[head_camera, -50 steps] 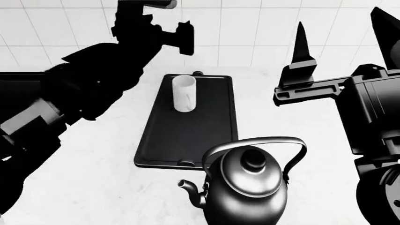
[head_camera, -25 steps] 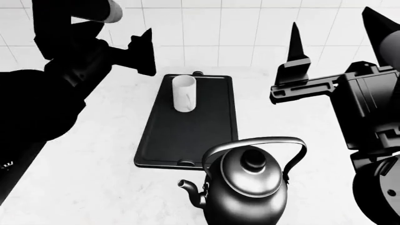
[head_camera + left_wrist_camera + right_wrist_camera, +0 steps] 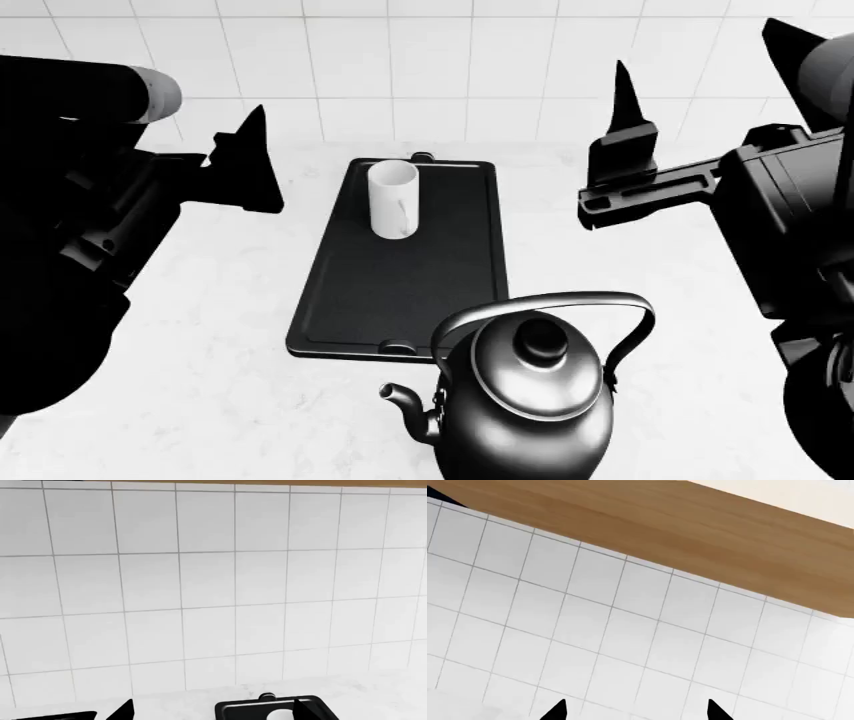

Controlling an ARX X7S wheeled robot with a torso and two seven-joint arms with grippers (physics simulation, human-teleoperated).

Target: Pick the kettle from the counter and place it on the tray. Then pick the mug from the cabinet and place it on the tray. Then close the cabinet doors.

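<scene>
The kettle (image 3: 523, 398) stands in the lower middle of the head view, with its base on the white counter (image 3: 200, 400) and just touching or overlapping the near short end of the tray (image 3: 454, 300); whether any part of it sits on the rim, I cannot tell. The mug (image 3: 392, 200) stands upright inside the tray, near its far end.

The left gripper (image 3: 210, 711) holds nothing and its fingers stand apart, as the left wrist view shows at its lower edge. The right gripper (image 3: 634, 711) is also empty and its two tips are spread.

I think the main risk is the kettle. If it counts as not yet on the tray, an arm must come down for the thin arched handle, and a badly aimed finger could push the round body so that it slides or tips toward the near edge of the counter. Moving it deeper into the tray could also knock the mug over, because the kettle is almost as wide as the tray.

The head view shows the tray, mug and kettle together, but no cabinet. The right wrist view shows a brown wooden band (image 3: 694, 535) above the white wall tiles (image 3: 594, 620), probably the underside of the cabinet. The left wrist view shows mostly tiles, with the far end of the tray.
</scene>
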